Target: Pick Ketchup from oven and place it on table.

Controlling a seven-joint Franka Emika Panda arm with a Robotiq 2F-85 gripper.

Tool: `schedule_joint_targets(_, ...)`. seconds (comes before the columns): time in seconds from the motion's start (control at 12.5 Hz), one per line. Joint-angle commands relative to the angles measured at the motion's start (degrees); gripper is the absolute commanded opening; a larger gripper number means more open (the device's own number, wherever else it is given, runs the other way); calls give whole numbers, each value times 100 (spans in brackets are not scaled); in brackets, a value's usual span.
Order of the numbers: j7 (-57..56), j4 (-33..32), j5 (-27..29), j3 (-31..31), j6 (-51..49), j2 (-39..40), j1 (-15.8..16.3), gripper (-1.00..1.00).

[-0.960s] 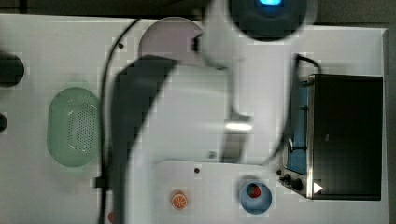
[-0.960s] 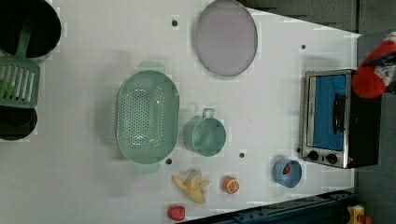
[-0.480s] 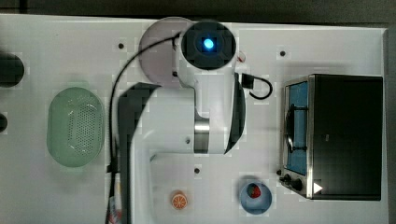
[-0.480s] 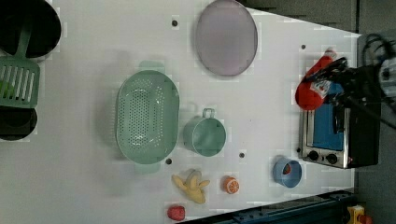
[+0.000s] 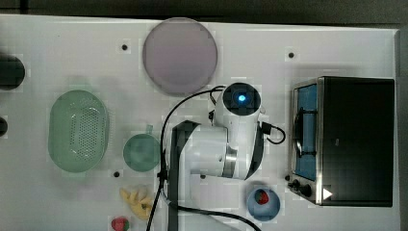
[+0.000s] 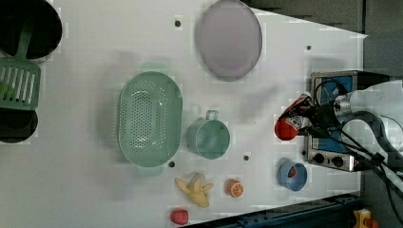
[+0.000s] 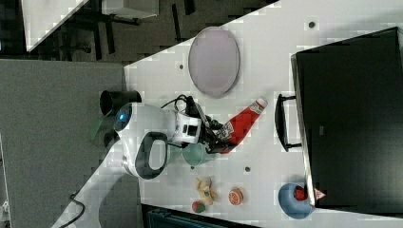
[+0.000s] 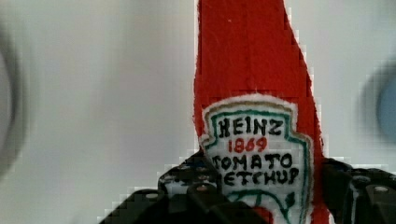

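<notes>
The Ketchup (image 7: 243,122), a red bottle with a white cap and a white label, is held by its lower half in my gripper (image 7: 222,136). It is tilted, cap pointing toward the oven (image 7: 351,118). In the left view the Ketchup (image 6: 290,125) hangs over the white table (image 6: 266,61), just off the oven (image 6: 329,159) front, with my gripper (image 6: 311,119) behind it. The wrist view has the Ketchup (image 8: 252,93) label close up between the black fingers (image 8: 187,189). In the top view my arm (image 5: 238,101) covers the bottle, beside the oven (image 5: 356,139), whose door looks shut.
A grey-lilac plate (image 5: 180,55) lies at the table's far side. A green colander (image 5: 79,130) and green cup (image 5: 141,152) stand at the top view's left. A blue bowl (image 5: 263,203) holding a strawberry sits by the oven's knobs. A banana (image 5: 137,199) and orange half (image 6: 234,188) lie near the front edge.
My arm has swung away from the oven toward the top view's left. The Ketchup has travelled with it, from the oven's side out over the open table.
</notes>
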Motion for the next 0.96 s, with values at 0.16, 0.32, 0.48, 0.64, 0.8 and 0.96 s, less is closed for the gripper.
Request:
schedule_joint_targets(0.16,132,69,69,164,998,613,242,25)
schedule_joint_targets(0.32,132,104,82,212,1140,550,249,100)
schedule_joint_targets(0.48,132,105,82,209,998,341,246,100)
schedule_joint_targets(0.64,188,355,82,202,479,-150,240,100)
schedule_joint_targets(0.8,189,907,79,198,-647,-606,236,100)
schedule_joint_targets(0.96,189,1722,66,196,-1686,-915,235,100)
